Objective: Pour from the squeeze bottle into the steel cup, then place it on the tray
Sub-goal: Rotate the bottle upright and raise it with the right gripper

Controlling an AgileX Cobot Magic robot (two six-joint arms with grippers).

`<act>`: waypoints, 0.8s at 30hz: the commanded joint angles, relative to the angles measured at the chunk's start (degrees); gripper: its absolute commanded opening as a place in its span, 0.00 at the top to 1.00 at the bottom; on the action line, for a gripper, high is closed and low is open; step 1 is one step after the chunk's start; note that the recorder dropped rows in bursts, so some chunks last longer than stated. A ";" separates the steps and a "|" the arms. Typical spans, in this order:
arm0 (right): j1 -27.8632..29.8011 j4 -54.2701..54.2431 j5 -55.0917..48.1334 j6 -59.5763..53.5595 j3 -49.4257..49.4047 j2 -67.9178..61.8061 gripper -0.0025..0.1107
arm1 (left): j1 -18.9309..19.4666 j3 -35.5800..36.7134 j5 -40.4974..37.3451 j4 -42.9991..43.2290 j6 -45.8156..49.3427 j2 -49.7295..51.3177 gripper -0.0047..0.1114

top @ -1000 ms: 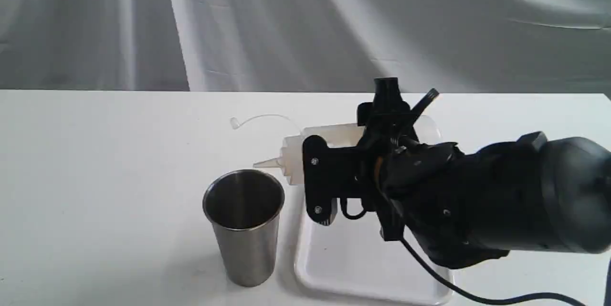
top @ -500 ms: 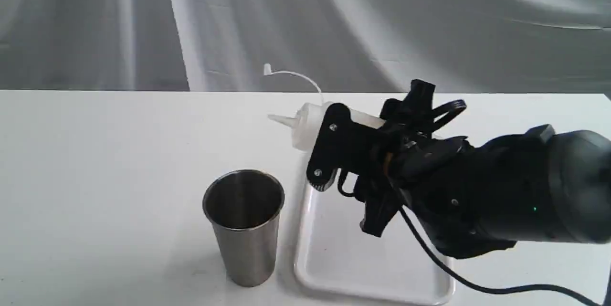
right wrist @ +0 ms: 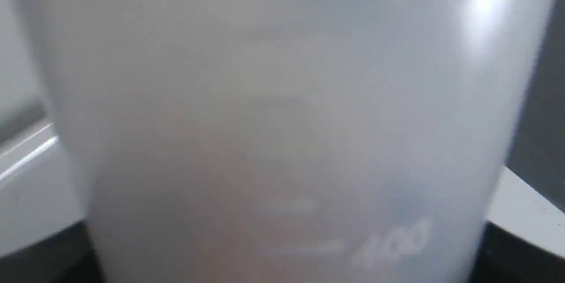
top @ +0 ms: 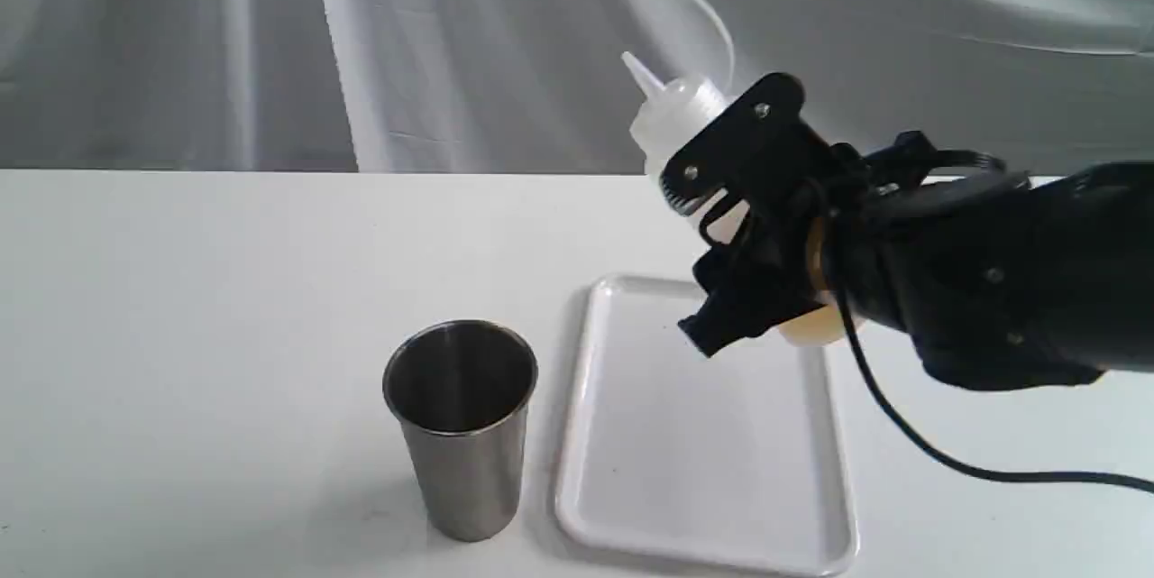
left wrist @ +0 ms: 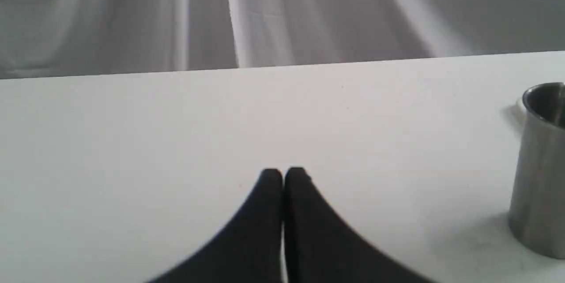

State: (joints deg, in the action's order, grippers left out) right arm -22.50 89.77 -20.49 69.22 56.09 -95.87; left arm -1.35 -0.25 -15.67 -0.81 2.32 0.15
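My right gripper [top: 735, 226] is shut on the squeeze bottle [top: 678, 116], holding it in the air above the far end of the white tray [top: 703, 434]. The bottle leans with its nozzle up and to the left, its cap strap curling above. Its translucent wall [right wrist: 282, 133] fills the right wrist view. The steel cup [top: 462, 426] stands upright left of the tray, also seen as the steel cup [left wrist: 538, 168] in the left wrist view. My left gripper [left wrist: 282, 177] is shut and holds nothing, well above the table, left of the cup.
A grey cloth backdrop hangs behind the white table [top: 180, 334]. A black cable [top: 947, 461] trails from the right arm over the table's right side.
The right gripper has lifted the bottle up and to the right, away from the cup. The bottle turned from lying level with its nozzle over the cup to a slant with its nozzle up.
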 commanded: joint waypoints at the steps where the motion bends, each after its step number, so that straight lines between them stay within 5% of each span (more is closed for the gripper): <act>1: 3.00 -3.55 2.74 -0.03 0.02 3.23 0.98 | 0.09 0.25 0.43 -0.06 -0.22 -0.15 0.96; 8: 8.26 -14.95 20.15 -15.12 -0.28 6.31 0.98 | 0.09 0.25 0.43 -0.06 -0.32 -0.15 0.96; 19: 12.36 -65.54 54.26 -71.88 -12.43 6.72 0.98 | 0.09 0.25 0.43 -0.06 -0.32 -0.15 0.96; 24: 12.36 -79.48 71.13 -81.67 -20.02 6.72 0.98 | 0.09 0.25 0.43 -0.06 -0.32 -0.15 0.96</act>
State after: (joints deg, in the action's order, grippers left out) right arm -10.64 16.57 42.51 -8.59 37.92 -90.24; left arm -1.35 -0.25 -15.67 -0.81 2.32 0.15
